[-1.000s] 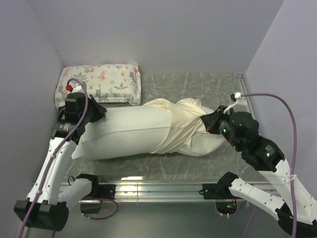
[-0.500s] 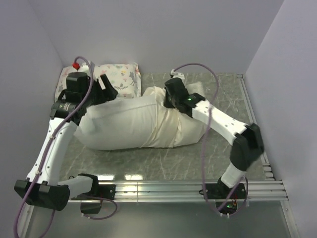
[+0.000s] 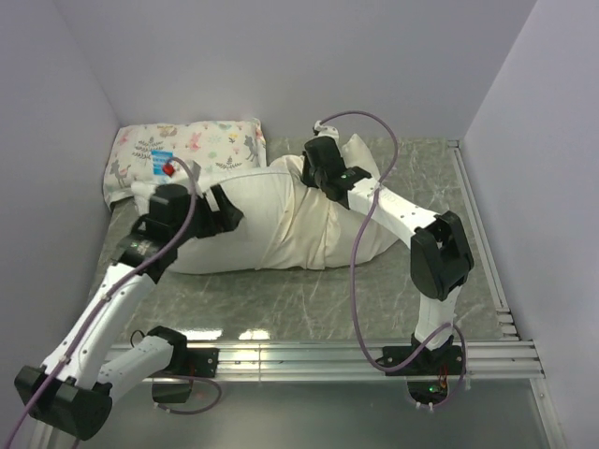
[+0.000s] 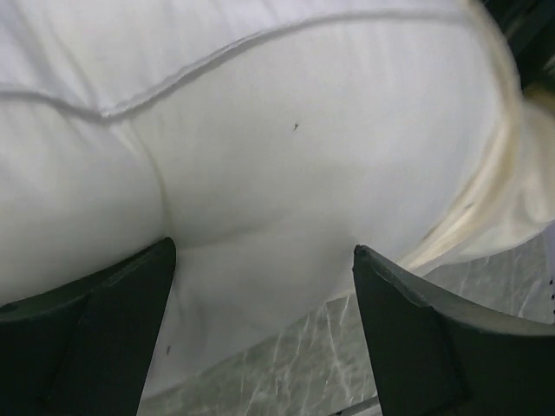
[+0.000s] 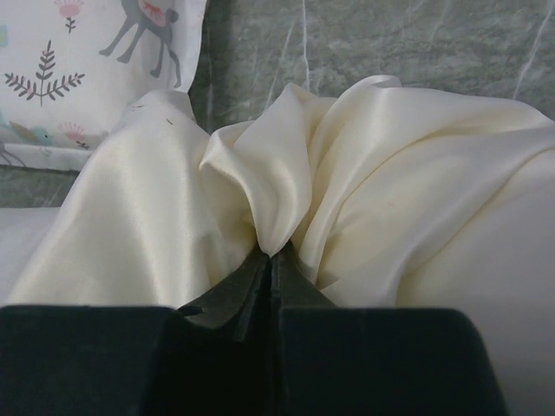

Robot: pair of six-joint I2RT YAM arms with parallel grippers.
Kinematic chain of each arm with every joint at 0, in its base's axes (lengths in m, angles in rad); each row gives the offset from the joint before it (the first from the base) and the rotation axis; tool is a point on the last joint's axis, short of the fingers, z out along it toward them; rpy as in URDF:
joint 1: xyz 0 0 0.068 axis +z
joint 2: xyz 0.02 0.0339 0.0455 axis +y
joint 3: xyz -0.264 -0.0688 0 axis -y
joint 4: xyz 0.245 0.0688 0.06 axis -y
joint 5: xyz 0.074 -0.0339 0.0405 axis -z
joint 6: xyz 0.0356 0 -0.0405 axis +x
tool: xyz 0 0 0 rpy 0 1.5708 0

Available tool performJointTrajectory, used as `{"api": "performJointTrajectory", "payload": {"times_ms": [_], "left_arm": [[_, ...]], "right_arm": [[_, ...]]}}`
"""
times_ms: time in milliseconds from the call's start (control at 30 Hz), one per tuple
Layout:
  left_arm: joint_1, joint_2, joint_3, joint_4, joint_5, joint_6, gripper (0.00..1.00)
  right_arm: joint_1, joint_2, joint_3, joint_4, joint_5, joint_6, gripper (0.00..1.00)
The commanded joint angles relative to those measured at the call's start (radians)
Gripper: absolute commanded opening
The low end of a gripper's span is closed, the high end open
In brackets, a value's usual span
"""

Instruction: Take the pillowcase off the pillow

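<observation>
The white pillow (image 3: pixel 234 238) lies across the marble table, its bare left half out of the cream pillowcase (image 3: pixel 342 234), which is bunched over the right half. My left gripper (image 3: pixel 225 208) hovers open over the bare pillow. In the left wrist view its fingers (image 4: pixel 95 338) straddle the pillow (image 4: pixel 286 156) without gripping, and the pillowcase edge (image 4: pixel 507 199) shows at the right. My right gripper (image 3: pixel 309 176) sits at the pillow's far edge. In the right wrist view this gripper (image 5: pixel 273 253) is shut on a pinched fold of the pillowcase (image 5: pixel 286 173).
A smaller floral pillow (image 3: pixel 197 150) lies in the back left corner, touching the big pillow; it also shows in the right wrist view (image 5: pixel 87 69). Purple walls close in on three sides. A metal rail (image 3: pixel 309 354) runs along the front edge.
My left gripper has opened, let go of the pillow's left end and shifted right. My right arm swung from the pillow's right end to its far middle edge, holding cream fabric.
</observation>
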Motion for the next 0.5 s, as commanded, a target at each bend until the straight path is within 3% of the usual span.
{"api": "performJointTrajectory", "payload": {"times_ms": [0, 167, 233, 333, 367, 400, 433, 467], "left_arm": [[-0.085, -0.008, -0.168, 0.145, -0.036, -0.116, 0.90], [-0.134, 0.074, -0.288, 0.261, -0.079, -0.156, 0.93], [-0.153, 0.159, -0.303, 0.307, -0.098, -0.168, 0.89], [-0.174, 0.278, -0.308, 0.343, -0.142, -0.182, 0.52], [-0.180, 0.326, -0.308, 0.344, -0.154, -0.181, 0.27], [-0.182, 0.344, -0.309, 0.346, -0.164, -0.179, 0.14], [-0.182, 0.357, -0.311, 0.344, -0.171, -0.179, 0.03], [-0.182, 0.367, -0.312, 0.343, -0.193, -0.181, 0.00]], "right_arm": [[0.032, 0.052, -0.002, -0.168, -0.115, -0.016, 0.10], [0.047, 0.029, 0.024, -0.192, -0.150, -0.025, 0.17], [0.056, 0.014, 0.026, -0.203, -0.144, -0.033, 0.20], [0.069, -0.026, 0.029, -0.228, -0.117, -0.043, 0.30], [0.067, -0.043, 0.026, -0.234, -0.103, -0.046, 0.42], [0.067, -0.064, 0.023, -0.240, -0.086, -0.057, 0.48], [0.064, -0.113, 0.024, -0.252, -0.069, -0.065, 0.54], [0.066, -0.141, 0.032, -0.258, -0.036, -0.069, 0.62]]}}
